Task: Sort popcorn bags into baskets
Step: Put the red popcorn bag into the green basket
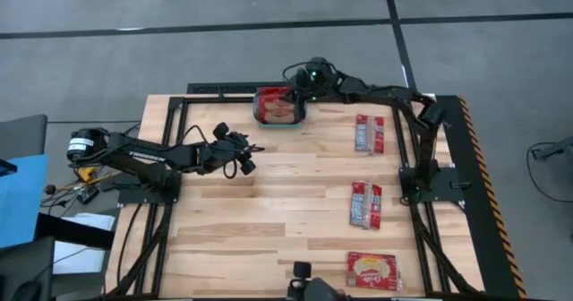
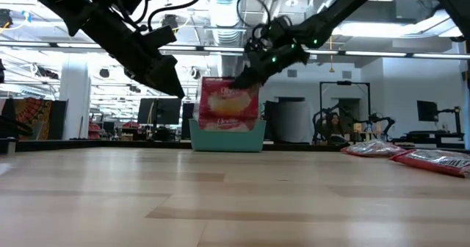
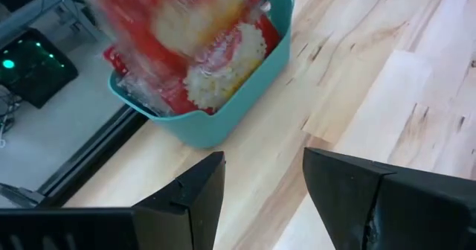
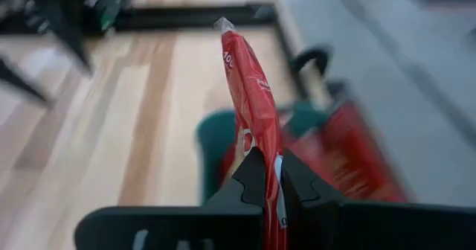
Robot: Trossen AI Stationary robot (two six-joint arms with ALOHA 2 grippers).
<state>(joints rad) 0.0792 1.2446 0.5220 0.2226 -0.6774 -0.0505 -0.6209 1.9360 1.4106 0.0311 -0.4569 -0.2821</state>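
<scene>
The teal basket (image 1: 279, 113) stands at the table's far edge with red popcorn bags (image 3: 223, 79) standing in it. My right gripper (image 2: 244, 76) hovers over the basket, shut on one more red bag (image 2: 229, 104) with a cream label. My left gripper (image 3: 260, 190) is open and empty, above the table to the near left of the basket (image 3: 216, 123). Three more bags lie flat along the table's right side: one far (image 1: 369, 133), one in the middle (image 1: 365, 202), one near (image 1: 372, 270). My right gripper pinches the red bag (image 4: 253, 94) between its two fingers (image 4: 249, 179) at an upper corner (image 2: 250, 84), coming slantwise from above and the right. The bag hangs upright below the fingers, seen edge-on in the wrist view. Its lower end (image 2: 228, 126) dips into the basket.
A black metal frame (image 1: 224, 89) runs along the far and side edges of the wooden table (image 1: 269, 220). A camera mount (image 1: 304, 279) sits at the near edge. Bare wood lies in the middle and on the left.
</scene>
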